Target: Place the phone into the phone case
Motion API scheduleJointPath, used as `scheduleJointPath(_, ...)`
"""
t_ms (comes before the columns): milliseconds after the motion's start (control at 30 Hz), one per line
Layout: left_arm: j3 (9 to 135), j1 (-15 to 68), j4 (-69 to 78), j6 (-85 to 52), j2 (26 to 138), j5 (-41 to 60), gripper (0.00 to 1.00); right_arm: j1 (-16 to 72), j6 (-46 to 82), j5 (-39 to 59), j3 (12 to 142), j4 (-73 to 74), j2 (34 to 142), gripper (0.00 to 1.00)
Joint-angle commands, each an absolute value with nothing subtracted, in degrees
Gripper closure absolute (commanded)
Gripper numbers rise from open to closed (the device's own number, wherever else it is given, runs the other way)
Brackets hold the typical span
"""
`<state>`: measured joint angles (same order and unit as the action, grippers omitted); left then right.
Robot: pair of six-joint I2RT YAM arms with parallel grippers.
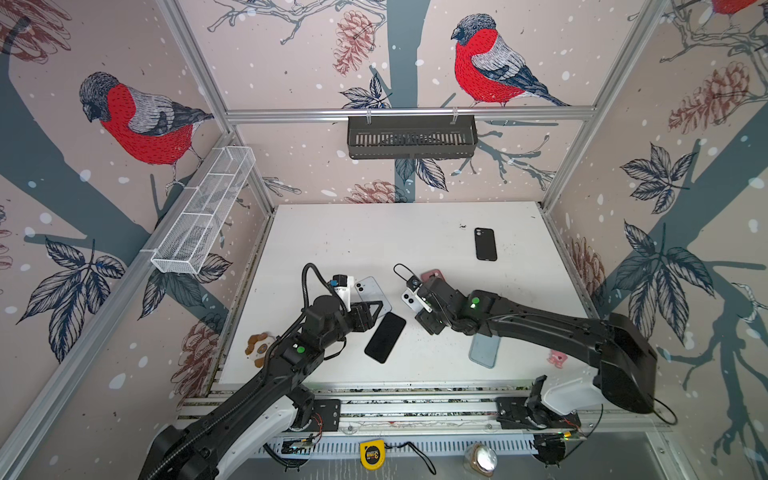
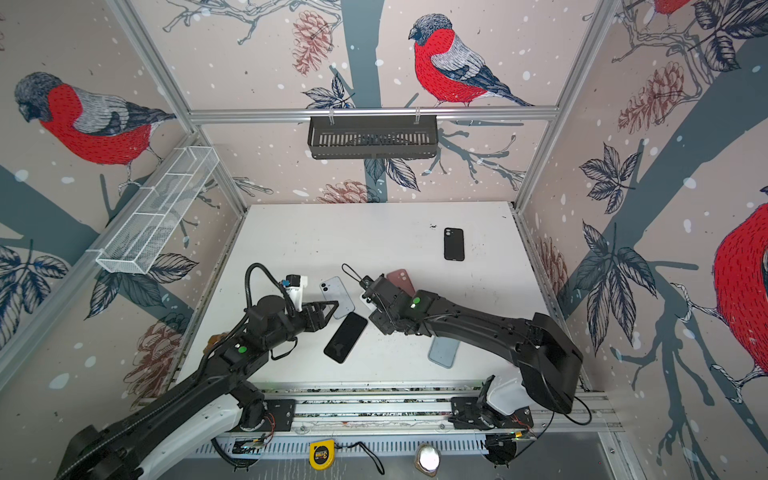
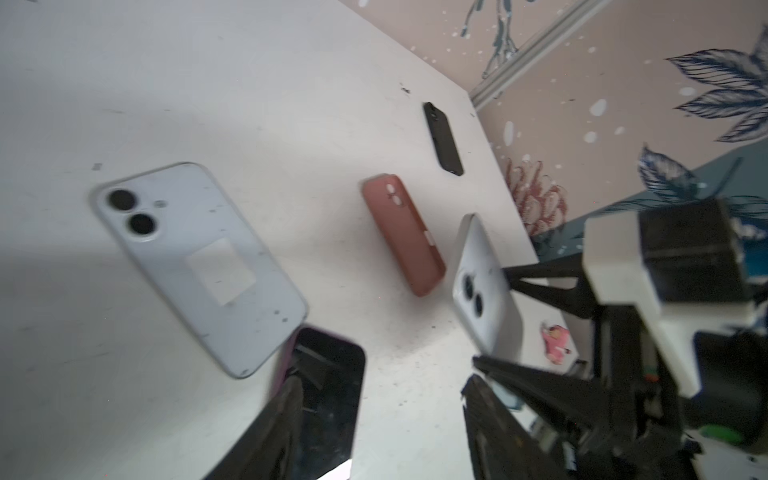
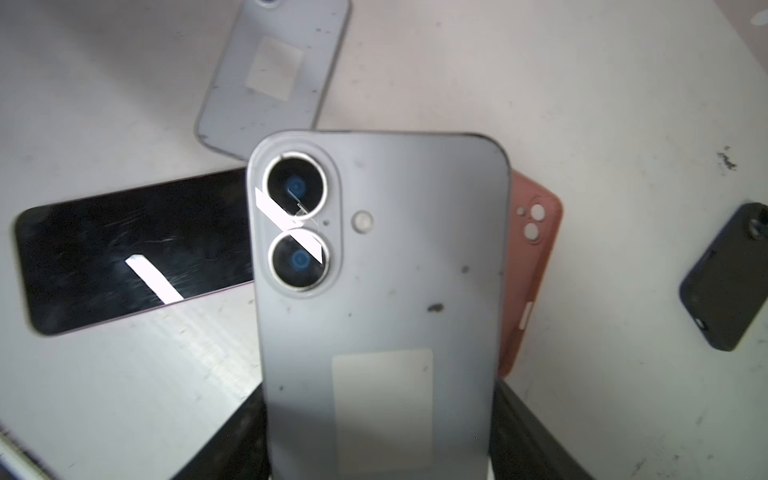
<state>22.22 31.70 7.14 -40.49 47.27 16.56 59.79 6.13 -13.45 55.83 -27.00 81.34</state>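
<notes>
Two grippers worked among scattered phones and cases, one phone in hand.
The left gripper (image 1: pixel 369 312) hung with fingers apart and empty above the ends of a pale blue phone (image 1: pixel 372 293) and a glossy black phone (image 1: pixel 385 337). The right gripper (image 1: pixel 417 301) was clamped on the smooth silver phone (image 4: pixel 382 266) by its long edges and held it tilted up, probably to seat it in the matte, round-cornered pink case (image 1: pixel 432 275) just behind. A black case (image 1: pixel 485 244) lay well apart.
</notes>
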Motion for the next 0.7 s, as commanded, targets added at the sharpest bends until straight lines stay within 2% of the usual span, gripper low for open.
scheduleJointPath(0,25.4,31.9,11.3,-44.1,50.7,30.2,0.39,63.1,9.1,-10.9,54.4,-25.7,78.1,0.43)
scheduleJointPath(133,27.2,32.8,14.8,-47.0,53.8,35.0,0.41,66.7,9.4,-10.4,54.3,-25.9,76.7,0.43)
scheduleJointPath(233,28.6,33.9,14.6,-46.9,55.4,34.9,0.41,68.6,9.5,-11.0,54.9,-25.8,77.0,0.43)
scheduleJointPath(500,29.3,34.7,14.3,-47.3,58.1,36.0,0.54,70.3,10.2,-14.5,57.2,-27.2,78.1,0.43)
scheduleJointPath(667,29.1,34.6,13.0,-46.8,58.0,35.3,0.55,70.5,10.2,-15.5,57.9,-28.1,77.0,0.43)
